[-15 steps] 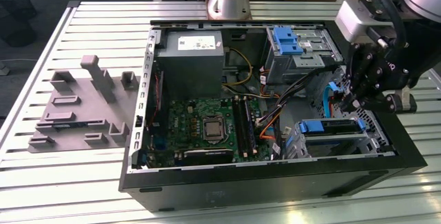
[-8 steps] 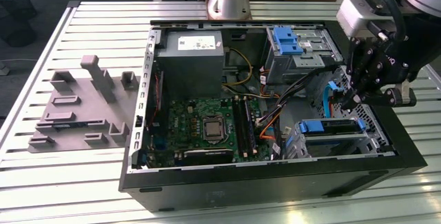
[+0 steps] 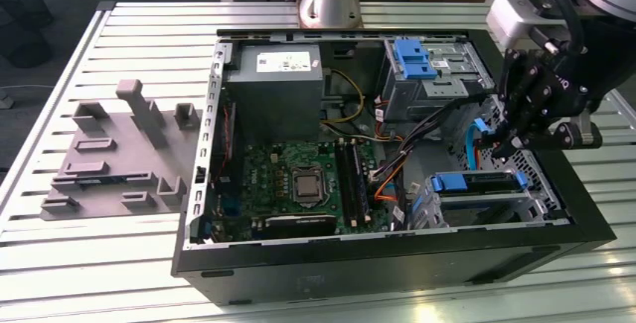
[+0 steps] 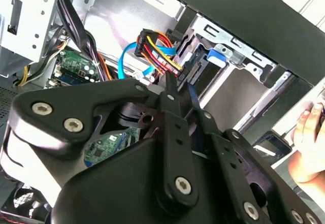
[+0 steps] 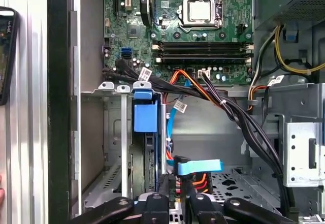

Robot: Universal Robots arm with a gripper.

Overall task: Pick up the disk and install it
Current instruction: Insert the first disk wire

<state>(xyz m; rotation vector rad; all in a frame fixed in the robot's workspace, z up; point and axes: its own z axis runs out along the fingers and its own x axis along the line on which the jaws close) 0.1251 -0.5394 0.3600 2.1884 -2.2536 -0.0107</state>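
On the exterior view's left, a grey fixture plate point(image 3: 109, 152) with upright blocks lay on the slatted table point(image 3: 129, 33). Beside it stood the open computer case point(image 3: 398, 260). A big grey power-supply box point(image 3: 273, 88) sat at the case's far end, and the green motherboard point(image 3: 298, 181) lay nearer the camera.

Further right, an upper drive cage point(image 3: 437, 88) carried a blue plastic bracket point(image 3: 412, 59) on top. Below it, toward the near wall of the case, the disk point(image 3: 477, 181) sat in the lower drive cage point(image 3: 487, 208), and its blue frame showed along the top edge. In the first wrist view I saw that blue frame point(image 5: 144, 117) edge-on in its slot, with the cage's metal rails on either side.

My gripper point(image 3: 502, 148) hung at the exterior view's right, inside the case. It was just above and beside the lower cage, among the loose cables. In the second wrist view my gripper point(image 4: 179, 84) was next to a bundle of red, yellow and black power wires point(image 4: 157, 51) and a light-blue data cable point(image 4: 127, 56). In the first wrist view my gripper point(image 5: 175, 183) was right at a blue cable connector point(image 5: 199, 167). My gripper was partly open, but I could not tell whether it was clamped on anything.

A person's hand point(image 4: 310, 132) rested outside the case wall.
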